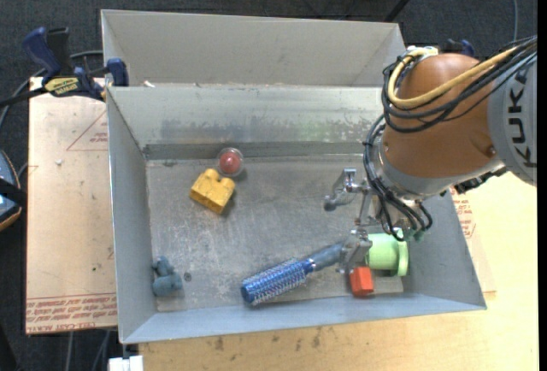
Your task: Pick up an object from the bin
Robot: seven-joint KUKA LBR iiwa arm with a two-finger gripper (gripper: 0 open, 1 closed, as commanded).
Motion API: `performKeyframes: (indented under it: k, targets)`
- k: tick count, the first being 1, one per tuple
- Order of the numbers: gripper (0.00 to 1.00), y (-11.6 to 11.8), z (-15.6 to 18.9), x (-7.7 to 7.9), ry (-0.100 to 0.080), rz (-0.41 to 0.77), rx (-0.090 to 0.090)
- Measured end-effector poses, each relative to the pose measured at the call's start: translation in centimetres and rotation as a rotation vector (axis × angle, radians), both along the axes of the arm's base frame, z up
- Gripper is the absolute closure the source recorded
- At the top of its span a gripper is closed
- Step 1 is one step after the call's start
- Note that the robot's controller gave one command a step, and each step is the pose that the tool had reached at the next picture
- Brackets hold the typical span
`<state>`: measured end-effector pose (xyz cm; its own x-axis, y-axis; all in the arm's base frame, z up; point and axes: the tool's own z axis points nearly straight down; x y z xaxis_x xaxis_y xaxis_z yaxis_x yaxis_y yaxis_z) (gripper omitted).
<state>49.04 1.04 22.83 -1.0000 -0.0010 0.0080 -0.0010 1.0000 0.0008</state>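
Note:
My gripper hangs over the right part of the bin floor, open, with bare floor between its fingers. One fingertip points toward the bin's middle. The other fingertip sits right by the handle end of a blue hairbrush, which lies slanted along the front wall. A light green cylinder lies just right of that fingertip, partly hidden by the wrist cables. A small orange-red block rests in front of the cylinder.
A yellow toy brick and a small red ball lie at the back left. A grey-blue figure sits in the front left corner. The arm's orange dome covers the bin's right wall.

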Motion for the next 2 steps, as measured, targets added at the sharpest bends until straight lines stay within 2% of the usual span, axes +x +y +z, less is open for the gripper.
performKeyframes:
  k: [1, 2]
  targets:
    - [0.0, 6.8, -15.5, 1.1, -0.018, 0.296, 0.001]
    - [0.0, 5.9, -12.8, 0.8, -0.011, 0.488, 0.002]
